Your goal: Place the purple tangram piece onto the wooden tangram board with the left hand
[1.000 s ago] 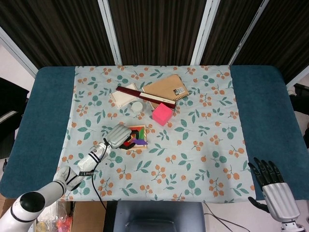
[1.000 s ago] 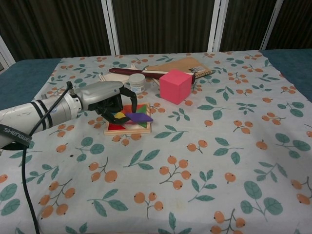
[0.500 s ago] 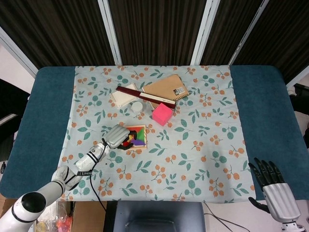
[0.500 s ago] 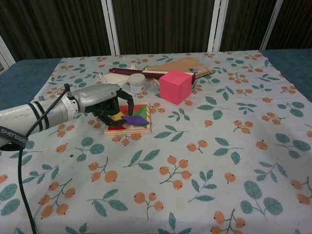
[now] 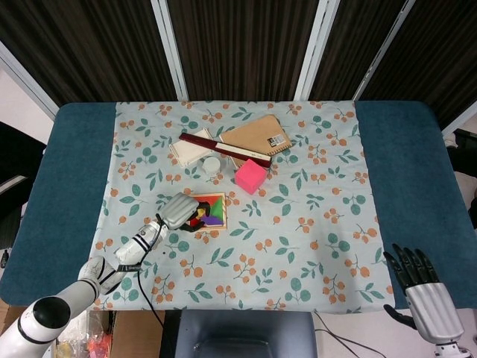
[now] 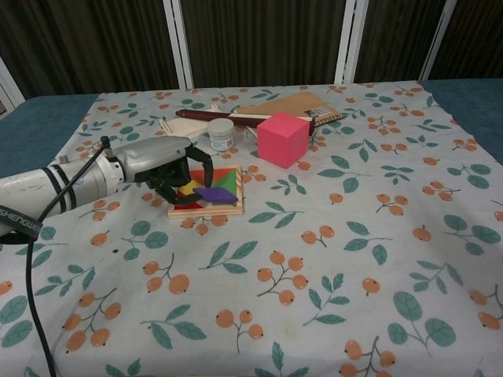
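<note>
The fingers of the left hand (image 6: 161,161) are curled down over the purple tangram piece (image 6: 215,193); whether it is still pinched or only touched cannot be told. Over the last second the piece has been shifted slightly over the board and lowered a little, and it now lies on the wooden tangram board (image 6: 206,209), so placement is judged nearly done, with release remaining. A white jar (image 6: 221,133) stands just beyond the board and a pink cube (image 6: 282,138) a little to the right; open cloth is left near and right. The right hand (image 5: 425,291), fingers apart, is held well away.
</note>
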